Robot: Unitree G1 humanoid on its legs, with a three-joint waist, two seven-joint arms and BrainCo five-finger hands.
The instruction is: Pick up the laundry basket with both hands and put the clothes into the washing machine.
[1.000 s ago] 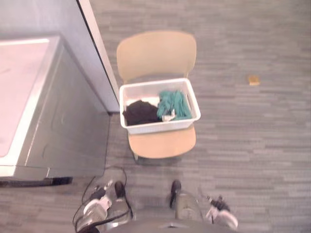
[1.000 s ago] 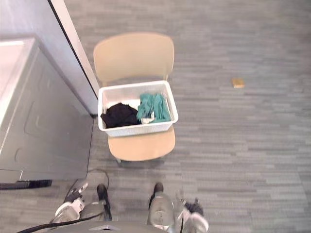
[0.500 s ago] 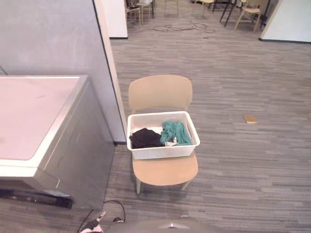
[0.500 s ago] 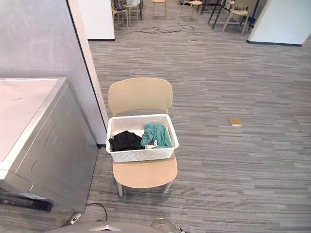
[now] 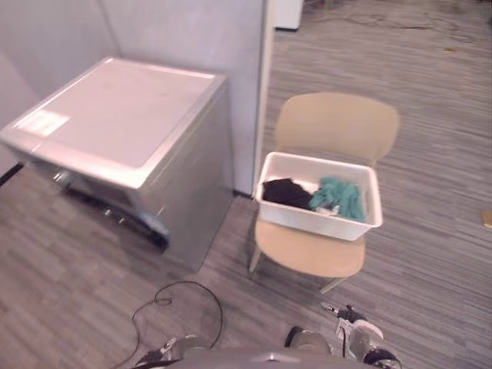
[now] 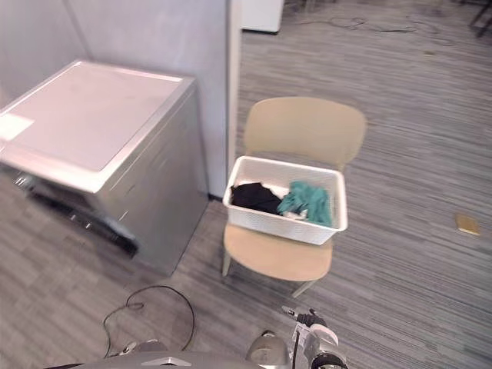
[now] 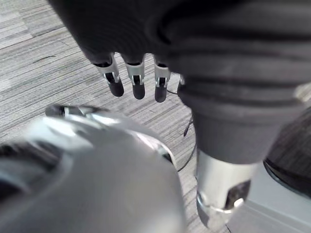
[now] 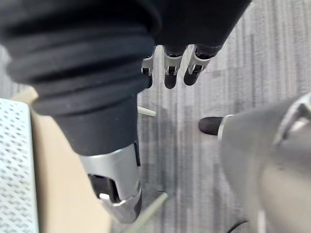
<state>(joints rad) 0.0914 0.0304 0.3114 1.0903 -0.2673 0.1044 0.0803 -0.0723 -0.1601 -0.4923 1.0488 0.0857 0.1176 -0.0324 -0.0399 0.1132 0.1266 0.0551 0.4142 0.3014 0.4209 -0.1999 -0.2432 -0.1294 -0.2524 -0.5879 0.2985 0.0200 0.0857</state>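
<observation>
Left hand [image 7: 138, 80] hangs low over the floor [image 7: 53, 58], fingers straight and relaxed, thumb apart, nothing in it. Right hand [image 8: 173, 68] is the same: fingers loose and pointing down, thumb clear, nothing held. It hangs just beside the chair [image 8: 58, 184], and the perforated wall of the laundry basket [image 8: 14, 170] shows at the edge of the right wrist view. Neither hand touches the basket. From the head views the white laundry basket [image 5: 317, 220] sits on the seat of the tan chair [image 5: 338, 127], towards the back of the seat and against the backrest. Inside it a black garment [image 5: 283, 192] lies on the robot's left and a teal garment [image 5: 343, 198] on the right, touching in the middle. The silver-grey washing machine [image 5: 115, 115] stands to the left of the chair, near it but apart, and a pale partition wall [image 5: 192, 31] rises behind both. The floor is grey striped carpet. A small tan object [image 6: 467, 224] lies on it, well to the right of the chair.
</observation>
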